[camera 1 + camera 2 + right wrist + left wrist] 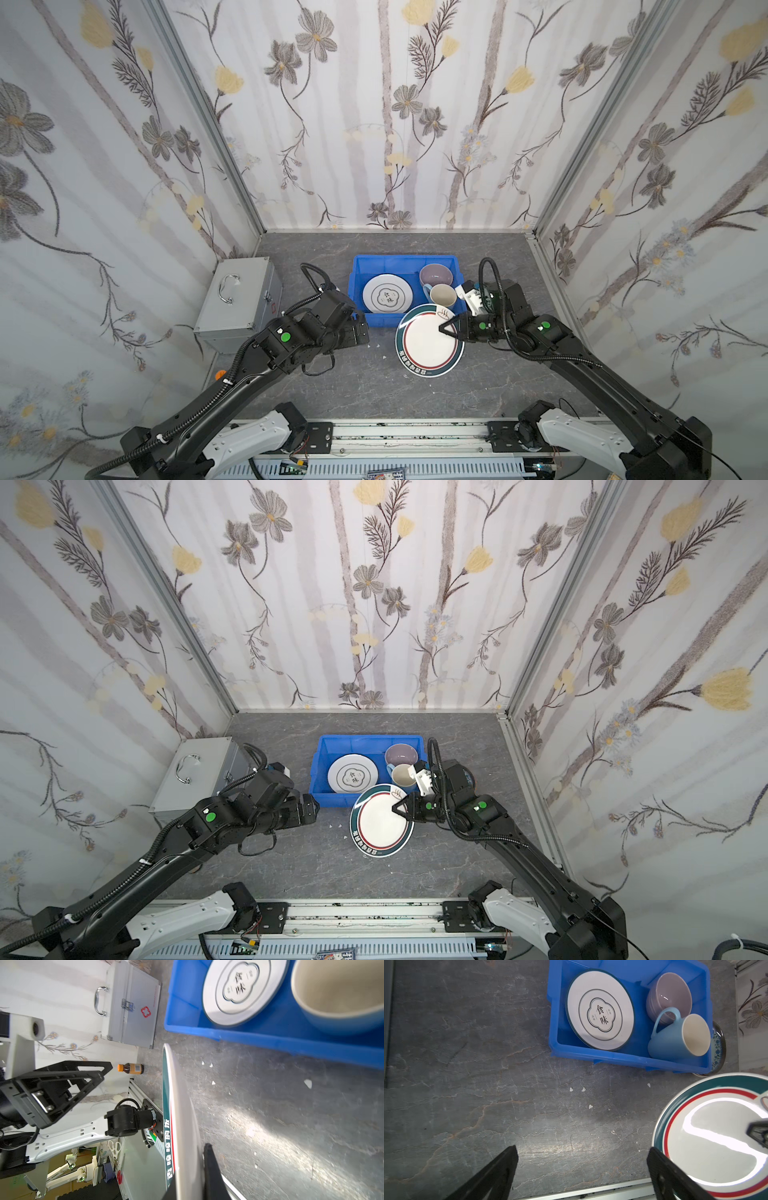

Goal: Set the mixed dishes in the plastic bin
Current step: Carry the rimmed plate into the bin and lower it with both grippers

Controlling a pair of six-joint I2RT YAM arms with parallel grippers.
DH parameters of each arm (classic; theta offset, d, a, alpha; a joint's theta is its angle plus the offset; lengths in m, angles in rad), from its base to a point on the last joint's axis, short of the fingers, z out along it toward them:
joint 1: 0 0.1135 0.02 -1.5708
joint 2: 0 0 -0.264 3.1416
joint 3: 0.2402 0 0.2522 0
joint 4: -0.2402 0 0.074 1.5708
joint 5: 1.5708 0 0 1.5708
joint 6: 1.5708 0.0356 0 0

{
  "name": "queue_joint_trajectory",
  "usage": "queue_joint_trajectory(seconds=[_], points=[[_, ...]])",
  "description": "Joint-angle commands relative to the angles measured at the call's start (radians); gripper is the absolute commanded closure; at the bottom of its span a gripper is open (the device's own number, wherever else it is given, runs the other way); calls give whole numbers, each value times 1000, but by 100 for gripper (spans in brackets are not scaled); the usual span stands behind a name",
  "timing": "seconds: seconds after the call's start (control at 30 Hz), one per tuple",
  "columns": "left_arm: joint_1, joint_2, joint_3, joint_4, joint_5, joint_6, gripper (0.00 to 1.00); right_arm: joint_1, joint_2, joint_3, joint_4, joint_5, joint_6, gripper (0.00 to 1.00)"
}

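The right end effector [448, 328] is pinched narrow on the right far rim of the teal-rimmed plate [424, 351], one finger above the white face and one beneath. The plate is held face up, a little tilted, near the front right corner of the plastic bin [405, 258]. In both top views its far edge overlaps that corner, while the left wrist view shows it on the near side of the bin wall. I cannot tell whether its near edge touches the desk [353, 382].

The bin sits mid-desk with its long axis running left to right. Inside, a white plate [387, 294] printed with black characters fills the left part. The lilac bowl [435, 275] stands mouth up in the far right corner. Just near of it the pale blue mug [441, 296] stands upright, its cream mouth up, its handle to the left.

A dark plate with a blue pattern [717, 1043] lies on the desk just right of the bin.

The left end effector [583, 1167] hangs over bare desk left of the held plate, fingers [500, 1174] spread wide and holding nothing.
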Motion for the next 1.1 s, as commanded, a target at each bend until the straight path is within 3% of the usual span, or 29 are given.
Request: queue_joint_trajectory(seconds=[0.0,0.33,0.73,1.07], points=[[55,39,49,-58,17,100,0,1,88,91,41,-13,-19,90],[288,193,187,37,193,262,0,1,488,427,57,-4,-47,91],[386,382,333,134,318,353,0,0,924,855,-16,71,-75,91],[427,439,343,158,384,395,0,0,1077,966,-22,118,-68,91]])
